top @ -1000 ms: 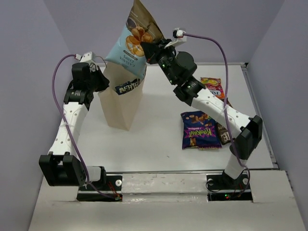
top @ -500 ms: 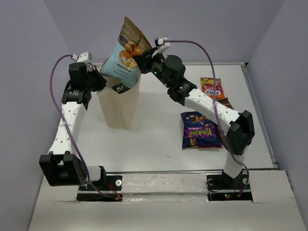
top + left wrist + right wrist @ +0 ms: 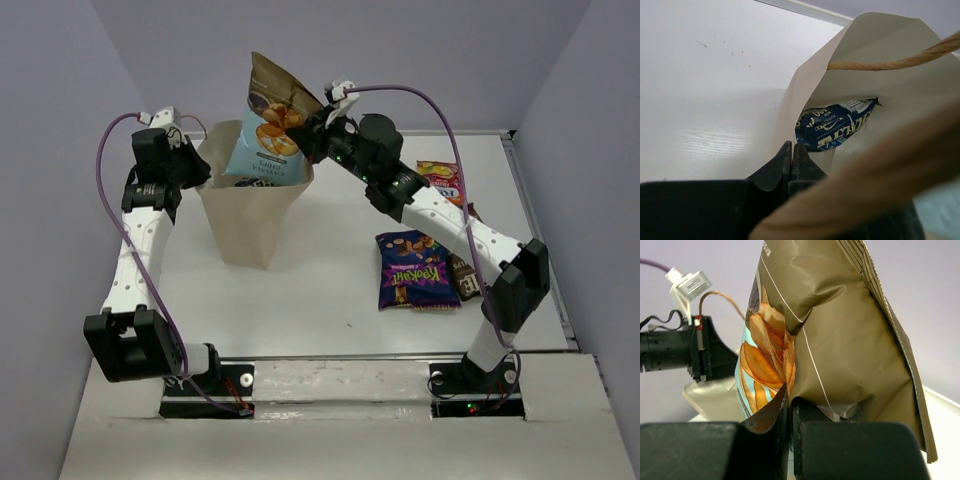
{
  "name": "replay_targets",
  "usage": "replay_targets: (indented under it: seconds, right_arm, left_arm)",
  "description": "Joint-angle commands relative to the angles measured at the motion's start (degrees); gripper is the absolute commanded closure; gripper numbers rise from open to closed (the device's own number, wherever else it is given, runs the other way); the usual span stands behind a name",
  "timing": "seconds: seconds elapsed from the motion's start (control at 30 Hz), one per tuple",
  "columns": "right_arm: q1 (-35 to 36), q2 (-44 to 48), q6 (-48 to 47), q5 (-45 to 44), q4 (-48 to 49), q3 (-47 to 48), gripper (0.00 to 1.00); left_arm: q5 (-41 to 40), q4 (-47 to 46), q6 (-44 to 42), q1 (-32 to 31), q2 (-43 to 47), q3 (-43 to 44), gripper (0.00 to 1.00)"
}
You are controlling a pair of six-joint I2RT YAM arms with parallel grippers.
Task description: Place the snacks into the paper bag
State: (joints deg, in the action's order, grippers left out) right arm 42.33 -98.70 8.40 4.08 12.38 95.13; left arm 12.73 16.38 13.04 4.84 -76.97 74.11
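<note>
**Item 1. Right claw** [image 3: 789,402]: jaws pinched flat on one side edge of the large light blue packet [image 3: 268,135], with no gap showing. The packet hangs upright, its lower end at or just inside the mouth of the paper bag [image 3: 250,220] and its upper half above the rim. The edge grip probably keeps the claw outside the bag as the packet goes in.

**Item 2. Left claw** [image 3: 791,152]: closed on the bag's rim at its left side, apparently to hold the mouth spread and steady the bag.

**Item 3. Small dark blue packet** [image 3: 836,130]: inside the bag, low against the far wall.

**Item 4. Purple packet** [image 3: 415,270]: flat on the table [image 3: 320,300], well right of the bag.

**Item 5. Dark brown packet** [image 3: 462,278]: at the purple packet's right side, partly hidden by the right arm.

**Item 6. Orange-red packet** [image 3: 441,180]: lies beyond those two.

Items 4 to 6 are not yet bagged.
</note>
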Motion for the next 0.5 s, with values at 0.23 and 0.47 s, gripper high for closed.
replay_targets:
  seconds: [0.23, 0.47]
  right_arm:
    - [3.20, -13.35, -10.51, 4.62, -16.74, 19.72, 0.37]
    - [3.20, -11.88, -13.24, -2.66, -24.68, 30.46, 0.00]
  left_arm:
    - [2.30, -0.21, -3.02, 0.08, 2.44, 0.78, 1.00]
    - [2.82, -0.65, -2.58, 0.08, 2.53, 0.51, 1.00]
